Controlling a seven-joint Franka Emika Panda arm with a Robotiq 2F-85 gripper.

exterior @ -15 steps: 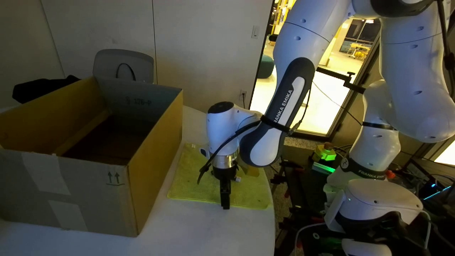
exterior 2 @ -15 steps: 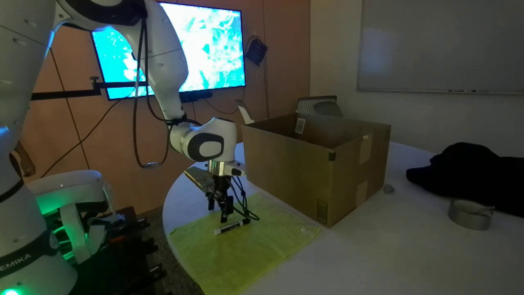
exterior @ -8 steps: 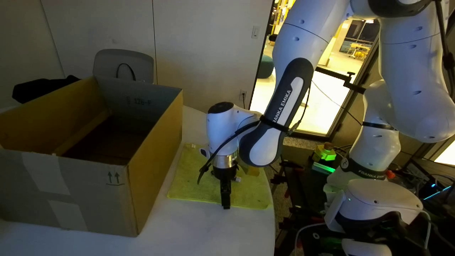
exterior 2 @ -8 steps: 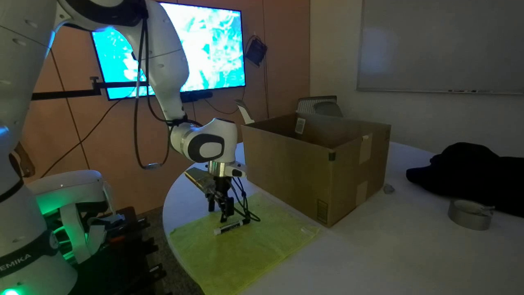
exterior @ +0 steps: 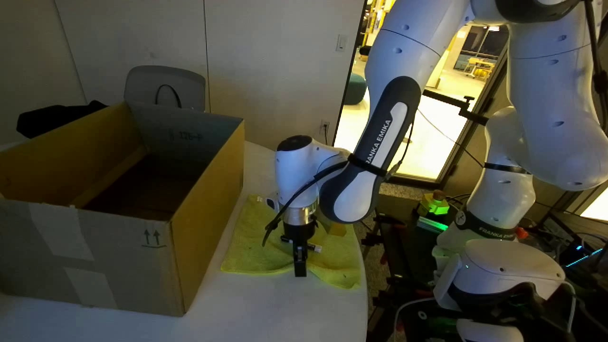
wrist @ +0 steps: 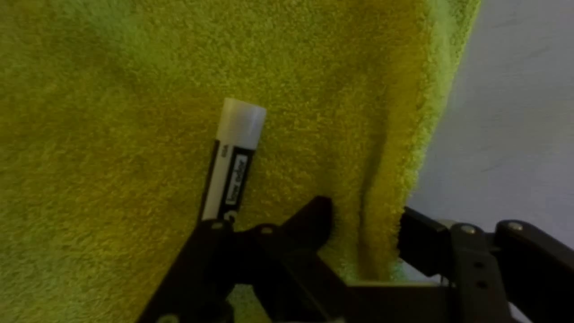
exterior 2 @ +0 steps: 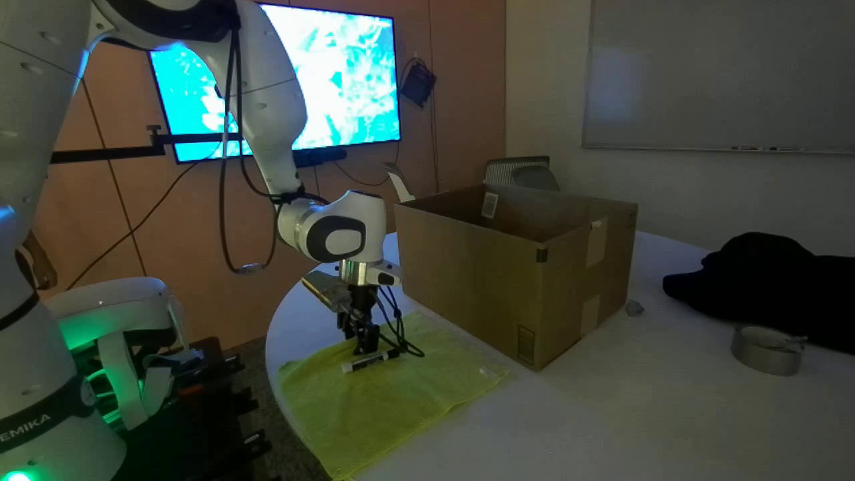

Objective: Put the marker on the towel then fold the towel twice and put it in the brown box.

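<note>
The yellow-green towel [exterior: 261,254] lies on the white table beside the brown box [exterior: 209,213], its near edge rumpled. On the cloth rests the marker [exterior 2: 369,361], black and white, close to my gripper [exterior 2: 356,339] and outside its jaws. In the wrist view, part of the marker [wrist: 231,166] is hidden behind a black finger. My gripper [wrist: 365,226] points down over the towel's edge, its jaws partly closed with a clear gap. A creased ridge of towel [wrist: 381,188] bulges in that gap and touches the right-hand finger; a firm pinch does not show.
The box's tall wall [exterior 2: 467,274] stands right along one side of the towel. A tape roll [exterior 2: 767,351] and black clothing [exterior 2: 768,287] sit on the far side of the box. The table's rounded edge [exterior: 366,304] runs close to the towel.
My jaws have come closer together, with the arm nearly still. The towel's edge has buckled between them and the cloth has wrinkled. The marker has shifted slightly along with the cloth.
</note>
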